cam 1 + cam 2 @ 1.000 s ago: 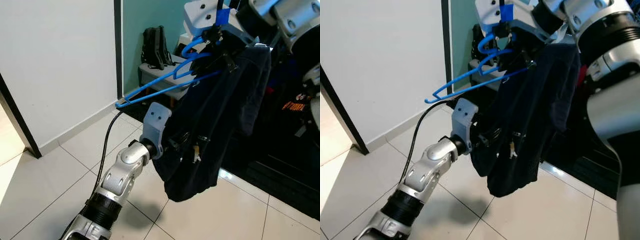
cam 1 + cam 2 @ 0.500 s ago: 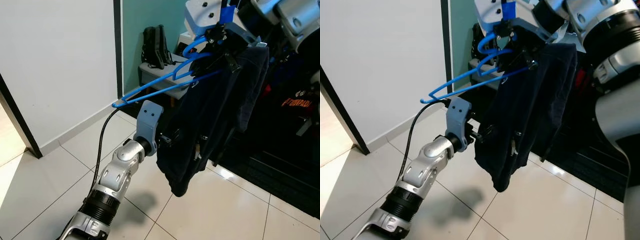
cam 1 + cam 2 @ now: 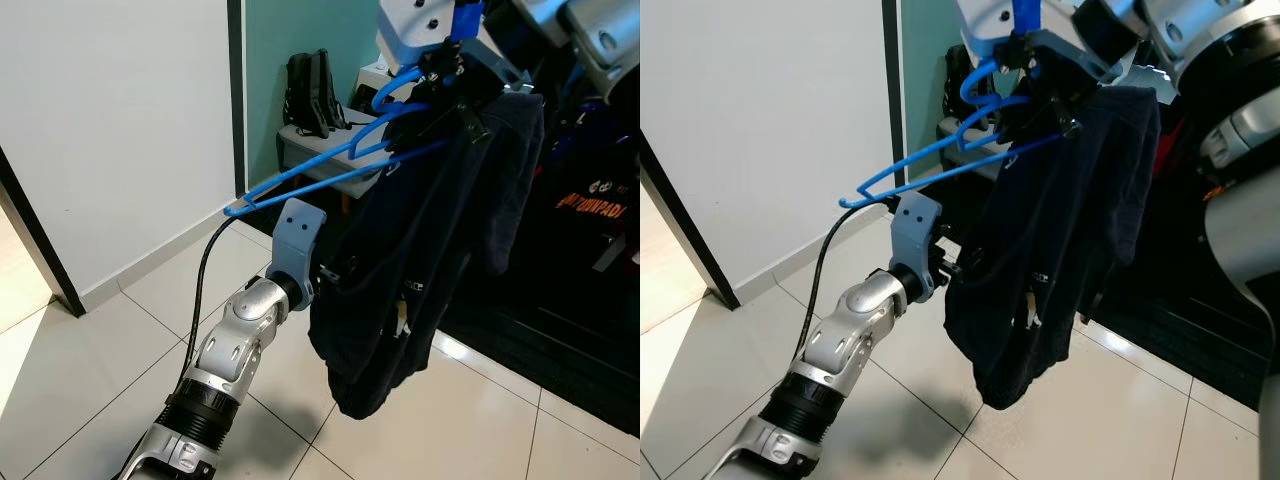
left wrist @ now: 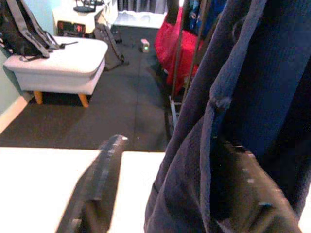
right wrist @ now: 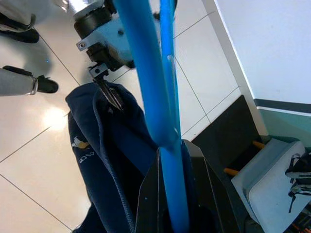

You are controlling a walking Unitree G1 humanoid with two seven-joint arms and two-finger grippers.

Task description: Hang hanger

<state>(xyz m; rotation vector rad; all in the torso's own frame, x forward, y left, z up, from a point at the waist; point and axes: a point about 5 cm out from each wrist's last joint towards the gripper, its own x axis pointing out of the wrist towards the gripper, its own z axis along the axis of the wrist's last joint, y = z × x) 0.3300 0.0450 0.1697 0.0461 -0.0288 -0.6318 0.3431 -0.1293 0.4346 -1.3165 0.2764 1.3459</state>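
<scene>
A blue hanger (image 3: 320, 175) is held up high, slanting down to the left, with my right gripper (image 3: 440, 75) shut on it near its hook. A dark navy garment (image 3: 420, 250) is draped over the hanger's right half and hangs down in folds. My left gripper (image 3: 335, 275) reaches up to the garment's left edge at mid height. In the left wrist view its fingers (image 4: 97, 189) stand apart, open, with the fabric's edge (image 4: 214, 145) between them. In the right wrist view the blue rod (image 5: 167, 160) runs between the black fingers.
A white wall (image 3: 110, 130) and a black door frame stand at the left. Behind the hanger a grey bench (image 3: 300, 150) carries a black backpack (image 3: 310, 95). Dark clothes (image 3: 590, 200) hang at the right over a black mat. A person's shoe (image 5: 46, 86) is on the tiles below.
My left gripper shifted slightly along the garment's edge. The garment's lower part swung and now hangs in a fuller fold. The hanger stayed in place.
</scene>
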